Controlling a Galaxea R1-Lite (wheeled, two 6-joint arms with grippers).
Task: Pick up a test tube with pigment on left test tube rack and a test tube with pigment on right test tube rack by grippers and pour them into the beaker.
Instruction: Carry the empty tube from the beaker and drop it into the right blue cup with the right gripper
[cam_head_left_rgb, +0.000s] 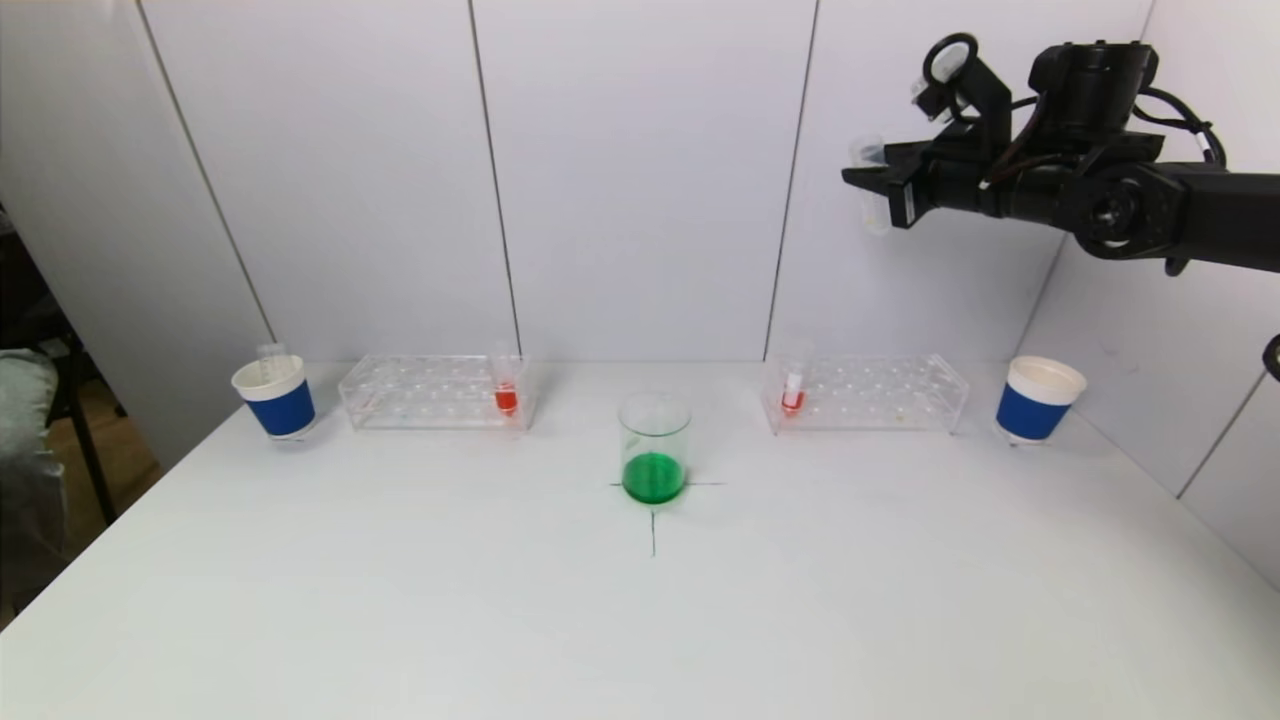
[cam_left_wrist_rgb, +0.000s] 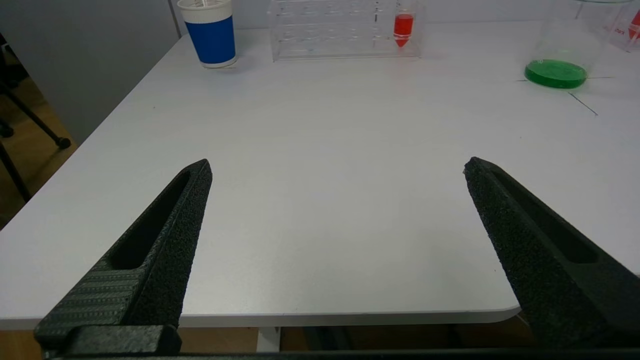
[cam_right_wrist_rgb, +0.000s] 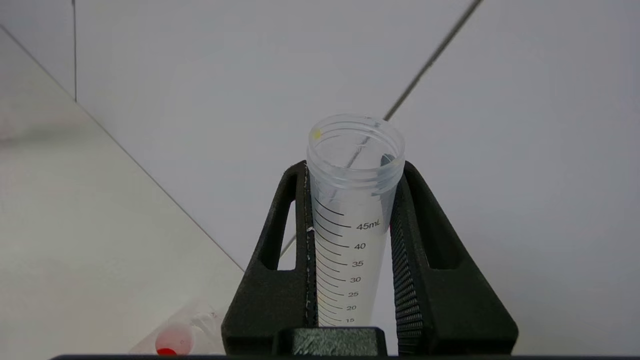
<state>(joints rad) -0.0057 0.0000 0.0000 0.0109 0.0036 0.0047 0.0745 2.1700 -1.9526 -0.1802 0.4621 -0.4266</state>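
Observation:
My right gripper (cam_head_left_rgb: 872, 183) is raised high at the back right, above the right rack, and is shut on an empty clear graduated test tube (cam_head_left_rgb: 873, 190). In the right wrist view the tube (cam_right_wrist_rgb: 350, 235) stands between the gripper's (cam_right_wrist_rgb: 353, 167) jaws, open mouth up, with no pigment in it. The glass beaker (cam_head_left_rgb: 654, 420) holds green liquid at the table's middle. The left rack (cam_head_left_rgb: 420, 395) holds a red-pigment tube (cam_head_left_rgb: 506, 388). The right rack (cam_head_left_rgb: 880, 393) holds another red-pigment tube (cam_head_left_rgb: 793, 388). My left gripper (cam_left_wrist_rgb: 337, 167) is open and empty over the table's near left edge.
A blue-and-white paper cup (cam_head_left_rgb: 275, 397) with a clear tube in it stands left of the left rack. A second cup (cam_head_left_rgb: 1036, 400) stands right of the right rack. Wall panels stand close behind the racks. A black cross (cam_head_left_rgb: 653, 520) marks the beaker's spot.

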